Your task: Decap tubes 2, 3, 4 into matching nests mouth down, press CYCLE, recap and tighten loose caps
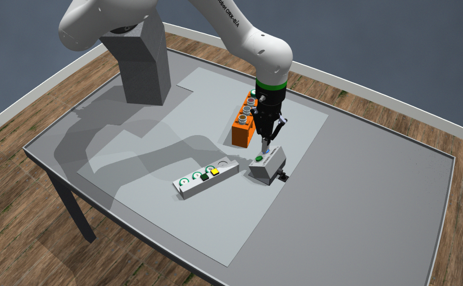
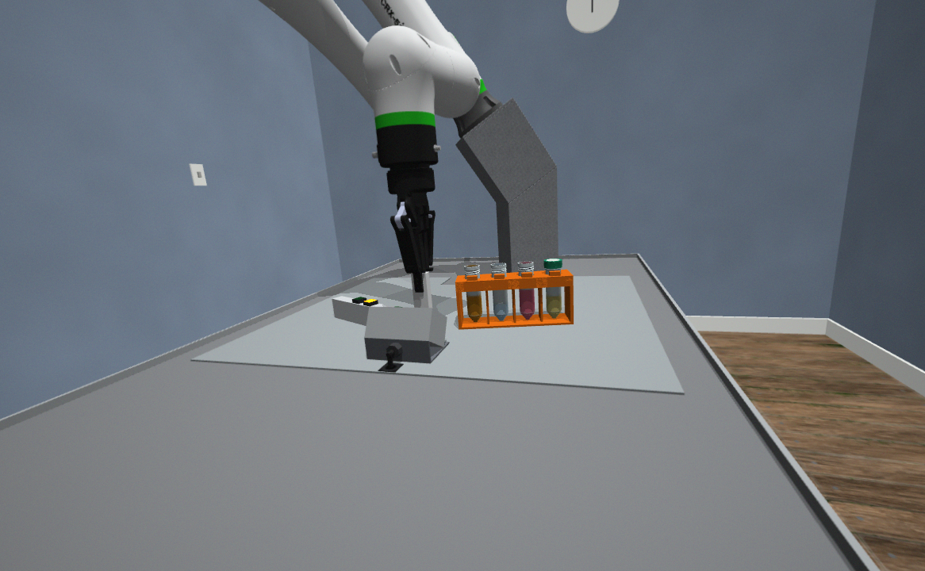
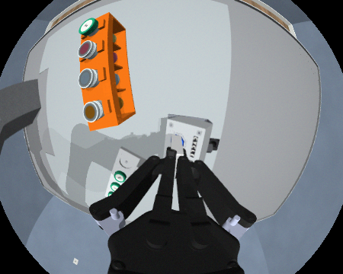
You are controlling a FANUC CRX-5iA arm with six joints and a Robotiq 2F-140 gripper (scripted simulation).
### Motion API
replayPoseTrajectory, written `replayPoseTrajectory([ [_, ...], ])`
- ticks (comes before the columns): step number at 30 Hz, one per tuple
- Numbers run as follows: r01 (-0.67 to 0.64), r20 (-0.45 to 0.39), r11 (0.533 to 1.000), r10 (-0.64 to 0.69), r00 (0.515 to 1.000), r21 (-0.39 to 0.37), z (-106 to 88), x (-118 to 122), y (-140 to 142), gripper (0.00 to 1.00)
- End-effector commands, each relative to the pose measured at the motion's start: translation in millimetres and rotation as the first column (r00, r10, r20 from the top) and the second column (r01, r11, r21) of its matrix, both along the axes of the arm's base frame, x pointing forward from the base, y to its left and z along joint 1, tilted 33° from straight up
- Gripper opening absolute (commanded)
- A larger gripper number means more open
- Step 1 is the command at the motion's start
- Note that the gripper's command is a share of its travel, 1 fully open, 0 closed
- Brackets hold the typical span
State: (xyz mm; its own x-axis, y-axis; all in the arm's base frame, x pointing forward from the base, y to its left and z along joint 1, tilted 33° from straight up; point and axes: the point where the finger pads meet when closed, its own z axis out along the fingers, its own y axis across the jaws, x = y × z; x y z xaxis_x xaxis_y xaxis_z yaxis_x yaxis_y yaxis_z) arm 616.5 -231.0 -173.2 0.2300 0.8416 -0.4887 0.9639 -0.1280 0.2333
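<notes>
My gripper (image 1: 265,148) is shut and empty, its fingertips down on the blue key CYCLE (image 3: 183,144) of the grey key box (image 1: 267,165). The green key READY (image 1: 258,158) sits beside it, untouched. On the cap tray (image 1: 206,176) the amber lamp (image 1: 214,171) is lit and the green lamp (image 1: 204,176) is dark. Three green-rimmed caps (image 1: 197,174) lie in three nests; the nest at the key-box end (image 1: 222,163) is empty. In the orange decapping station (image 1: 244,126) three tubes stand open (image 2: 497,268); the end tube keeps its green cap (image 2: 552,264).
The arm's grey pedestal (image 1: 139,60) stands at the back of the table. The station stands close behind the gripper, the cap tray to the key box's other side. The key box has a black connector (image 2: 393,351) on its outer face.
</notes>
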Motion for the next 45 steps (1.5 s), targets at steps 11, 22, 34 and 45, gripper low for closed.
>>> replayPoseTrajectory([
  [11, 0.000, 0.000, 1.000, 0.000, 1.000, 0.000, 5.0, -1, 3, 0.00],
  [22, 0.000, 0.000, 1.000, 0.000, 1.000, 0.000, 26.7, -4, 17, 0.00],
  [34, -0.279, -0.178, 0.960, 0.271, 0.946, -0.019, 35.0, -29, -4, 1.00],
  [45, -0.592, -0.388, 0.806, 0.554, 0.737, 0.027, 45.3, -60, -30, 1.00],
])
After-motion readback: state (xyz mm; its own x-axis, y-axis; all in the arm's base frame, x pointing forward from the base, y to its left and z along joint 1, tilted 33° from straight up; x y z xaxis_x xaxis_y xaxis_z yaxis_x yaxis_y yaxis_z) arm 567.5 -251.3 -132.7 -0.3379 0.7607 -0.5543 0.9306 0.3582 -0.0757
